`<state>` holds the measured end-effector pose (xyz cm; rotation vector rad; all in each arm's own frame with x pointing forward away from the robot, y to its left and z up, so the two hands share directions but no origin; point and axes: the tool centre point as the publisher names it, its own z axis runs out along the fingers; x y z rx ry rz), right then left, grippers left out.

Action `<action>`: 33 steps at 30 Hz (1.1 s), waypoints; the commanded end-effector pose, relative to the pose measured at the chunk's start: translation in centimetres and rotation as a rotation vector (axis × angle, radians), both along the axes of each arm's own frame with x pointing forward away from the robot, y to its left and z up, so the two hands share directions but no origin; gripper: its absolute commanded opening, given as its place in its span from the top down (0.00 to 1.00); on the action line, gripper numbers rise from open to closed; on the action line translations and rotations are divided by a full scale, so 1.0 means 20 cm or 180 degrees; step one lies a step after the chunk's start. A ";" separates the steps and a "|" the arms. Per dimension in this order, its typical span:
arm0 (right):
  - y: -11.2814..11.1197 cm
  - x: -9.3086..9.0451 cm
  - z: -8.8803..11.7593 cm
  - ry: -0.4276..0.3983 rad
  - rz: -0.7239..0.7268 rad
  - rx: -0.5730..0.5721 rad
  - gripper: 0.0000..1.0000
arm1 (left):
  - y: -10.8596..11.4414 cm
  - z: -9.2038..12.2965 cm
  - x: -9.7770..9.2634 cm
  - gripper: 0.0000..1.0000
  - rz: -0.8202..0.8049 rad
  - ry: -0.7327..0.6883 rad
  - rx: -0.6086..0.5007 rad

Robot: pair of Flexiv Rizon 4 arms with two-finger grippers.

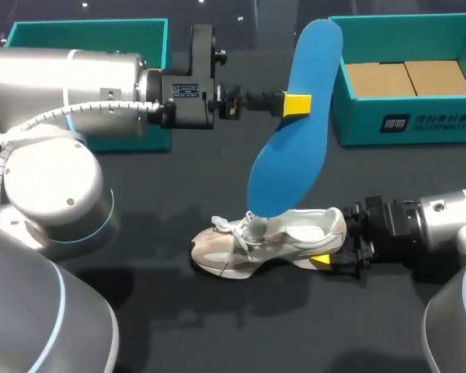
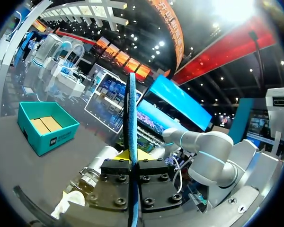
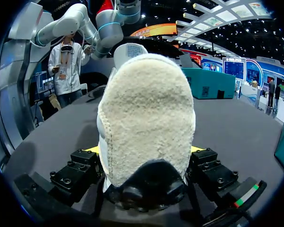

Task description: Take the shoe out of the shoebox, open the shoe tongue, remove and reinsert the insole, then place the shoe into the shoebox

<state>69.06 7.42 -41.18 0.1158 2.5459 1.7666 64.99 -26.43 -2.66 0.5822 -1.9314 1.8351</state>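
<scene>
The left tool point(image 1: 295, 103) is clamped on the blue insole point(image 1: 289, 148). The insole stands steeply tilted, and its lower end hangs above the sneaker point(image 1: 276, 237), in plain sight. The sneaker lies on the dark surface point(image 1: 179, 326), its heel pinched by the right tool point(image 1: 330, 247). Only one of that tool's yellow tips shows; the other is behind the heel. The teal shoebox point(image 1: 408, 128) stands well apart, cut off at the edge.
</scene>
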 end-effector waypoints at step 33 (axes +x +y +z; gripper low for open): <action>0.00 0.00 0.00 0.0003 0.0000 -0.0015 1.00 | 0.30 -0.05 -0.19 1.00 -0.0031 0.0230 -0.0182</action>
